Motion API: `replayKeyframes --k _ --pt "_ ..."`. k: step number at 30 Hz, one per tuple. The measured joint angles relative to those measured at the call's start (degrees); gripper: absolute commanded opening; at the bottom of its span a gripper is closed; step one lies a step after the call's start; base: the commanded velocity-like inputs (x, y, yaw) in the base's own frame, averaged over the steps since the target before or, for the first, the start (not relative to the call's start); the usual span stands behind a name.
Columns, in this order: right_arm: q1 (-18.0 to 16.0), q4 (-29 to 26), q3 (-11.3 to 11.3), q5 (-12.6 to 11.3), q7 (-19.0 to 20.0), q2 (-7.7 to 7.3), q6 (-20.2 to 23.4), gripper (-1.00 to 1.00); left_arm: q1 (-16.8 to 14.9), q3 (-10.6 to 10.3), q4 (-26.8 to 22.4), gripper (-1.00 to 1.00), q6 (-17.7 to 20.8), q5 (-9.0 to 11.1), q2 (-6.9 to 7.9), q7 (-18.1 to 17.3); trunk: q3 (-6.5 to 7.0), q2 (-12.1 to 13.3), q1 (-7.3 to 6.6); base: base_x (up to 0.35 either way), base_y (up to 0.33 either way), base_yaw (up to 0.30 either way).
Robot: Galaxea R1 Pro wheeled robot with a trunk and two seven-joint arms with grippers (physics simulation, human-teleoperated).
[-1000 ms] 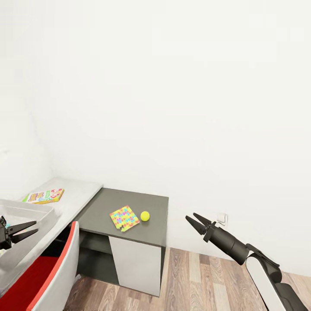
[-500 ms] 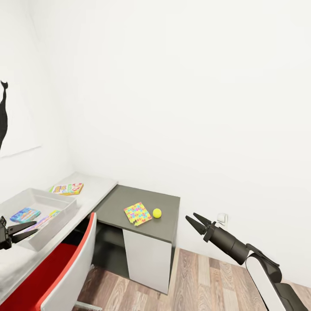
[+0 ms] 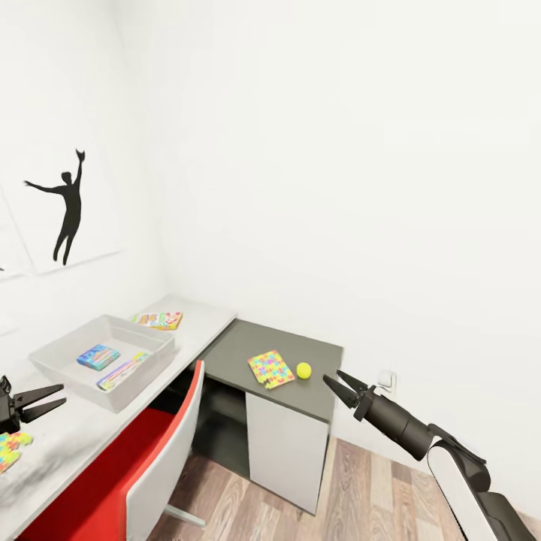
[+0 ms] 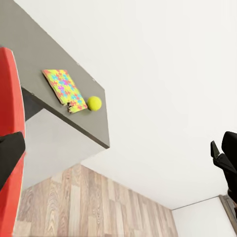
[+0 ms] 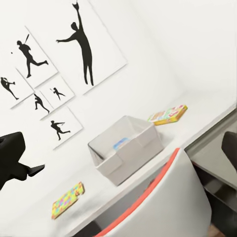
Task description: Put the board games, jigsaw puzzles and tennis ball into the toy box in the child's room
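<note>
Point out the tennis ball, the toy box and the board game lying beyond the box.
tennis ball (image 3: 303, 370), head view, its centre.
toy box (image 3: 140, 379), head view, near side wall.
board game (image 3: 159, 321), head view, lid centre.

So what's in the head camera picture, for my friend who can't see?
A grey toy box holding two flat toys sits on a desk by a red chair. A board game lies behind it; a puzzle and tennis ball lie rightward.

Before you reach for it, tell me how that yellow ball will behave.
The ball is round, so a nudge will probably roll it. It sits near the dark desk's front edge and may drop off. The puzzle beside it might block it on one side.
</note>
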Motion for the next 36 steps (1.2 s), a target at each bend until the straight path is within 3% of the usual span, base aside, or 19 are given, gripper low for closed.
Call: replayKeyframes --k 13,36 --pt "0.0 0.0 0.0 0.0 -0.1 0.00 0.0 1.00 0.0 0.0 0.0 1.00 0.0 0.0 0.00 0.0 0.64 0.0 0.00 -0.003 0.220 0.252" --pt "0.0 0.0 0.1 0.1 -0.1 0.02 0.1 1.00 0.0 0.0 0.0 1.00 -0.1 0.0 -0.03 0.0 1.73 0.0 0.00 0.000 0.015 0.257"
